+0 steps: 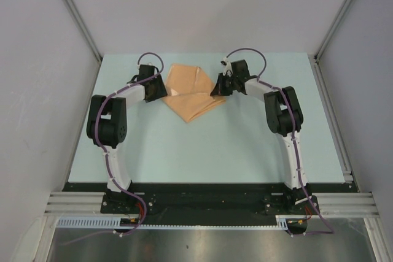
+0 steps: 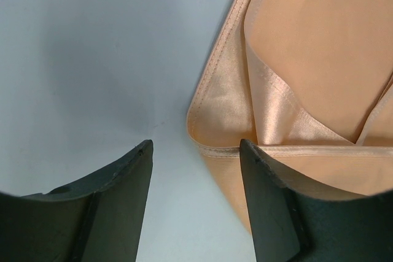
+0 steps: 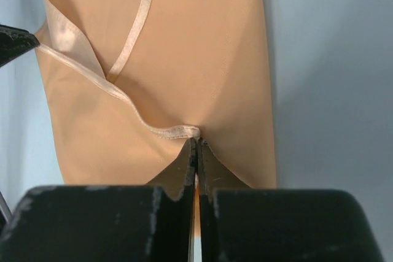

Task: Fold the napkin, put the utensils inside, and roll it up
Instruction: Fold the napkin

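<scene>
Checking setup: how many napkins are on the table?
1: the napkin, far-centre on the table, between left gripper and right gripper, which pinches its edge. Folds could hide another.

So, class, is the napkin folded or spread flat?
Folded: the napkin lies in overlapping layers, hemmed edges crossing its top in both wrist views.

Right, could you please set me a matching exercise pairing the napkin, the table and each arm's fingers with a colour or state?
Things:
1 napkin
2 table
3 left fingers
4 right fingers

Colours or states:
A standing apart
B peach-orange
C pinched shut on the napkin
D pale blue-green

Pairs: 1-B; 2-D; 3-A; 4-C
</scene>
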Controlling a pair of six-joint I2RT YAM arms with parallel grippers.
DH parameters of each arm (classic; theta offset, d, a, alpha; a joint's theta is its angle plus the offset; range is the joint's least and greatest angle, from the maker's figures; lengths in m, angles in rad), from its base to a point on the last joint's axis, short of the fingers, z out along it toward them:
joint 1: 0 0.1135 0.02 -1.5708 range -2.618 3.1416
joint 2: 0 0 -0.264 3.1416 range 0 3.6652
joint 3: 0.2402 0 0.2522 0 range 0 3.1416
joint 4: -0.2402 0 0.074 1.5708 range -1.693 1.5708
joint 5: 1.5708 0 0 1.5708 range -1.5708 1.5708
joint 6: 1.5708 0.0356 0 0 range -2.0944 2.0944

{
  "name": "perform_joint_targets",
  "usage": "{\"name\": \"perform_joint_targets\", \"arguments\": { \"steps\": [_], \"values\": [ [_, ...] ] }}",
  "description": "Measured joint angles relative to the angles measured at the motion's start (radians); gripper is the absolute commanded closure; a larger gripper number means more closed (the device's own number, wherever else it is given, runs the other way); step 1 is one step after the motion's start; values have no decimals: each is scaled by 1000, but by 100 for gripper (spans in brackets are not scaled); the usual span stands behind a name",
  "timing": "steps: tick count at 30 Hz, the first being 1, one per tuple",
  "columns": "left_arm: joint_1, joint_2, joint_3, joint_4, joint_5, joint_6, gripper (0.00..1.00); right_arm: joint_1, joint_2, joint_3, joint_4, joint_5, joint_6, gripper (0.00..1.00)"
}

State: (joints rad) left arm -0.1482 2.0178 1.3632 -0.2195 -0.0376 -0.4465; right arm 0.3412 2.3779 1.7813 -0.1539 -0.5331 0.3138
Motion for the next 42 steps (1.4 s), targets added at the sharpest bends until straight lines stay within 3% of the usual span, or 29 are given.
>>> {"name": "perform_joint_targets", "arguments": {
  "steps": [10,19,42],
  "values": [
    [0,-6,-9,14,17,-15,37,-27,-101,-199,102,-22,39,100],
    [1,-6,-10,41,35,-44,39,-38,-149,-283,165,-24,56,100],
    [1,-4,-47,211,190,-145,46,-72,-183,-336,231,-34,80,98]
  ]
}}
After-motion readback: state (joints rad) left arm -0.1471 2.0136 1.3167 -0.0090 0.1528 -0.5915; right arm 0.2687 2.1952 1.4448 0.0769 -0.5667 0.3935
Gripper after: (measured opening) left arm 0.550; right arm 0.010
